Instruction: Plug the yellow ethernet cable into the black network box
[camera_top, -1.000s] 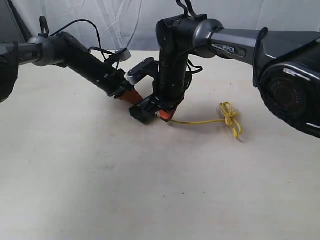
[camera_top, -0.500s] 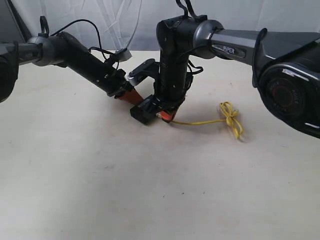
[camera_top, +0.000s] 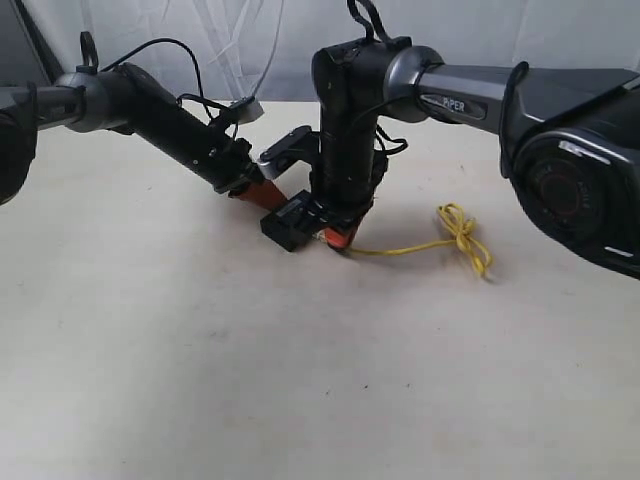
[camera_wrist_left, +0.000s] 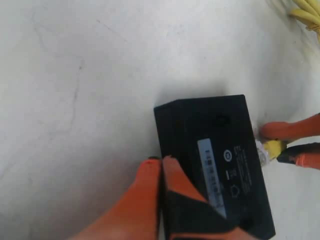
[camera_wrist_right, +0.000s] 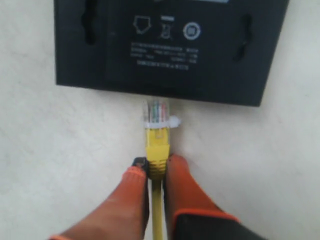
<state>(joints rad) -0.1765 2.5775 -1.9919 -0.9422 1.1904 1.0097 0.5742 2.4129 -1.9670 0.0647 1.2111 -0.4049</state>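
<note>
The yellow ethernet cable (camera_wrist_right: 157, 145) lies on the table (camera_top: 200, 380), and its clear plug (camera_wrist_right: 158, 114) points straight at the side of the black network box (camera_wrist_right: 170, 45). The plug tip is right at the box's edge, but it does not look pushed in yet. I cannot see the hole it must go into. The right hand (camera_wrist_right: 156, 167) is closed tight on the yellow part just behind the plug. The left hand (camera_wrist_left: 159, 162) has its fingers shut together and leans on the far edge of the box, maybe to hold it in place. The rest of the cable runs off to a little tied loop (camera_top: 462, 235) well away. If the plug is a bit too high or to one side, it may bump the wall and shove the box. The plug could also twist in the fingers, or the box could slip out from under the left hand.
</note>
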